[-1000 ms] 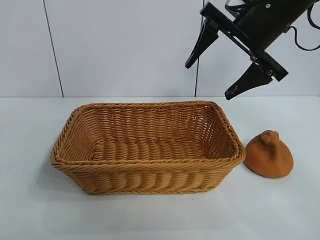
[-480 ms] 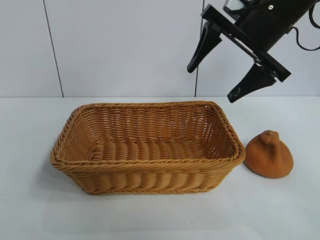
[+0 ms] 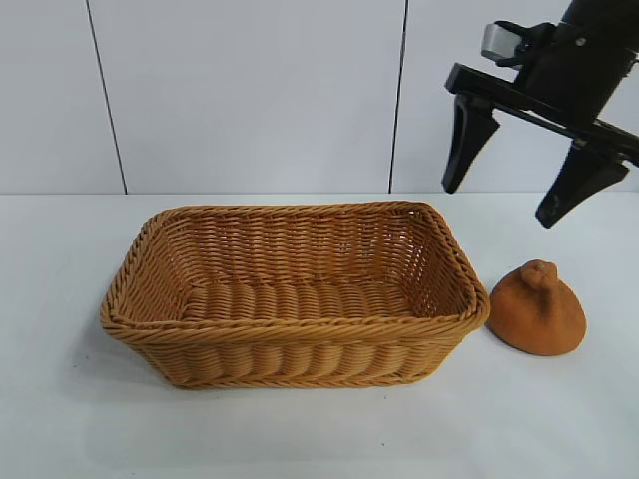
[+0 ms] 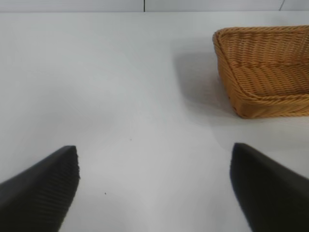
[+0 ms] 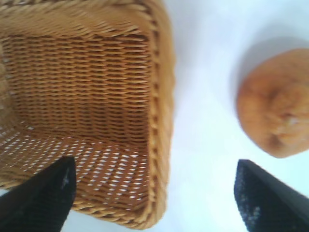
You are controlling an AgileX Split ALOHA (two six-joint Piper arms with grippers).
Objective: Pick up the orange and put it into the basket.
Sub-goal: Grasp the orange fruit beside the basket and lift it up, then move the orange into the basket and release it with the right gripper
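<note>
**A:** Where is the right gripper (image 3: pixel 499 205), and what is it doing?

**B:** It hangs in the air with its two black fingers (image 3: pixel 465 150) spread wide and nothing between them; it points steeply down. The orange (image 3: pixel 537 309) sits on the white bench (image 3: pixel 319 429) below it and a little toward its outer finger; the basket (image 3: pixel 295 329) lies below and to the other side, its braided rim just beside the fruit, whether touching I cannot tell.

**A:** And the left gripper (image 4: pixel 154 188)?

**B:** Seen only from its own wrist camera; fingers also spread, holding nothing, hovering over bare bench with one corner of the basket ahead of it; it looks idle.

**A:** So what could go wrong from here?

**B:** In my judgement, three things. The gripper is not yet centred over the orange; if it drops as it stands, the inner finger may land on the basket rim or jam in the narrow space beside it, shoving the basket. The orange is dome-shaped with a knobby top; fingers closing high on that slope could slide up and squeeze it out. And the fruit may roll if one finger reaches it first.

**A:** Is the basket ready?

**B:** Yes; it is upright and nothing shows inside it.
</note>
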